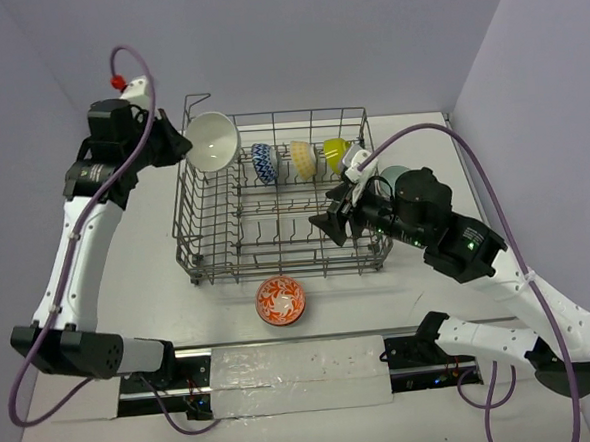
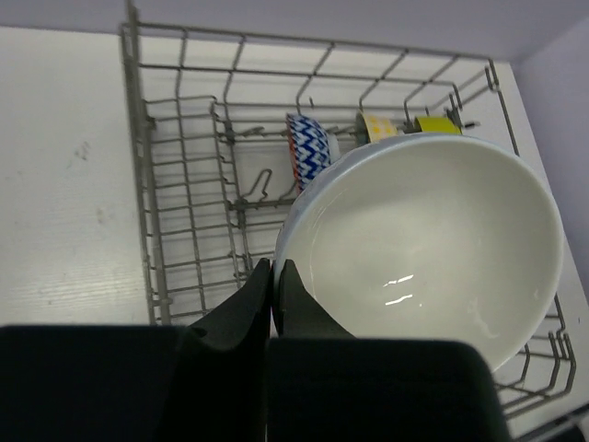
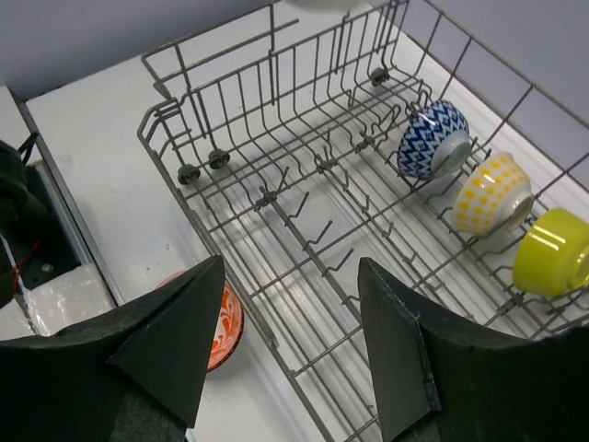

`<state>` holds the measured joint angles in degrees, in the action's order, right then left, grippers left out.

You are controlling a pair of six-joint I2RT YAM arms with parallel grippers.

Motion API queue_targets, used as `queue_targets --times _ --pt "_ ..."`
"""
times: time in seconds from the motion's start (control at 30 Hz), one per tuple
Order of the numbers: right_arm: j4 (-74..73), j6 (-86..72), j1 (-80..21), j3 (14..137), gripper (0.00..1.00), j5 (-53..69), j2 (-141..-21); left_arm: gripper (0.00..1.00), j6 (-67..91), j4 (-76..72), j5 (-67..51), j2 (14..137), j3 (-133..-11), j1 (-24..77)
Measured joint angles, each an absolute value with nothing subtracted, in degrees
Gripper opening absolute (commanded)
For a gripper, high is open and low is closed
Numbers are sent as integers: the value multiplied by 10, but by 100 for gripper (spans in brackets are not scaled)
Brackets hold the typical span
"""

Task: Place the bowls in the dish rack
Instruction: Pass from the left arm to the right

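The grey wire dish rack (image 1: 183, 204) sits mid-table. My left gripper (image 1: 183, 144) is shut on the rim of a white bowl (image 1: 213, 141), which hangs tilted over the rack's back-left corner. In the left wrist view the fingertips (image 2: 273, 265) pinch that white bowl (image 2: 433, 239) at its near edge. Three bowls stand on edge along the back row: blue patterned (image 1: 263, 163), yellow dotted (image 1: 303, 158) and lime (image 1: 335, 153). A red-white bowl (image 1: 281, 301) lies on the table in front of the rack. My right gripper (image 1: 333, 225) hovers open over the rack's right front, holding nothing.
The right wrist view looks down on the rack's bare tines (image 3: 317, 235), with the red-white bowl (image 3: 230, 322) just outside the rack's rim (image 3: 156, 162). Purple cables loop off both arms. Walls close in behind and at both sides.
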<state>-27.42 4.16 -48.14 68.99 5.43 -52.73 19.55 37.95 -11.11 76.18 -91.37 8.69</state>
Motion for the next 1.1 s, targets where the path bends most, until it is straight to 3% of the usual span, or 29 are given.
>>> queue_targets --times 0.3,0.53,0.83,1.1 --pt "-287 140 -483 749 75 114 -537 0 136 430 -137 854 -946 167" --pt "-327 216 -496 876 77 131 -645 0 98 454 -160 919 -996 193" --pt "-420 289 -546 993 77 41 -841 0 66 458 -197 952 -997 193" --pt "-459 314 -554 1018 77 0 -898 0 57 456 -205 952 -992 193"
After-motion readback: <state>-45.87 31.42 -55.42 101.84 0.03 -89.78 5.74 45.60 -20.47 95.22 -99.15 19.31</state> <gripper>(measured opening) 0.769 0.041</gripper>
